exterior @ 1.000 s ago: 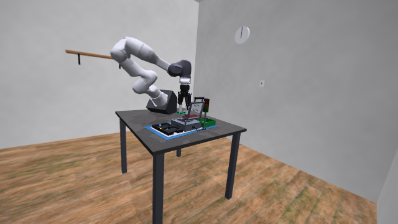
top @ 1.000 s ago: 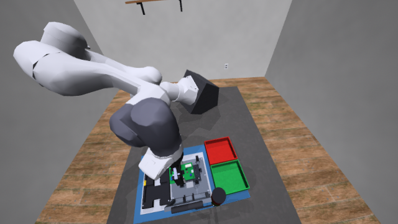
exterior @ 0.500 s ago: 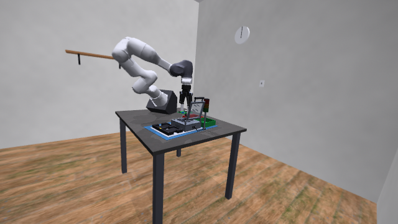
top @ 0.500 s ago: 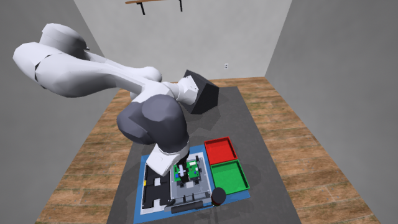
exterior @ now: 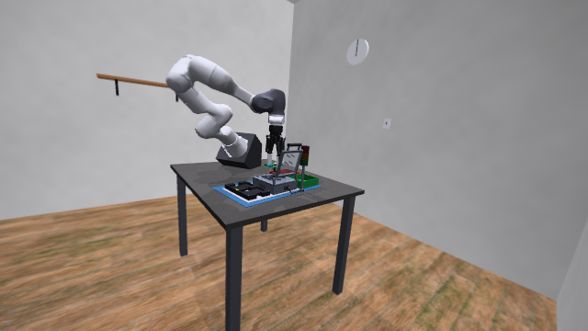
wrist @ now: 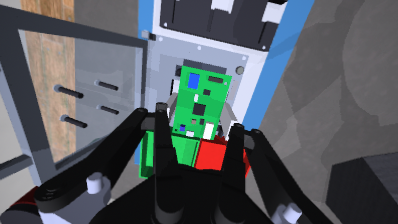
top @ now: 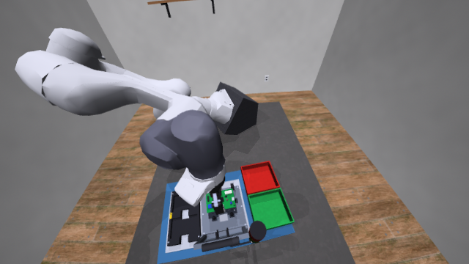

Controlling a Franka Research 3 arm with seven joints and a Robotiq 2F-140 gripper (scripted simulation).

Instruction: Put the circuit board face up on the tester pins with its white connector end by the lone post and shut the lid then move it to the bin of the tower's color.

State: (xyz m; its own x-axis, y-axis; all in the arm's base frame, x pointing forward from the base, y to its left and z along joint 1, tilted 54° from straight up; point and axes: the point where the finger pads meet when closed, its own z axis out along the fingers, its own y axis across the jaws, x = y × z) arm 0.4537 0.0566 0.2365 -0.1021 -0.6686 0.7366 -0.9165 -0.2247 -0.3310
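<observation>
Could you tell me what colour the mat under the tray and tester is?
Blue; the mat shows best in the top view.

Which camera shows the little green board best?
The wrist view: the circuit board fills the middle, chips and white connector plain, held in the pincer. The top view shows it small, half hidden by the arm. In the exterior view it is too tiny to see.
</observation>
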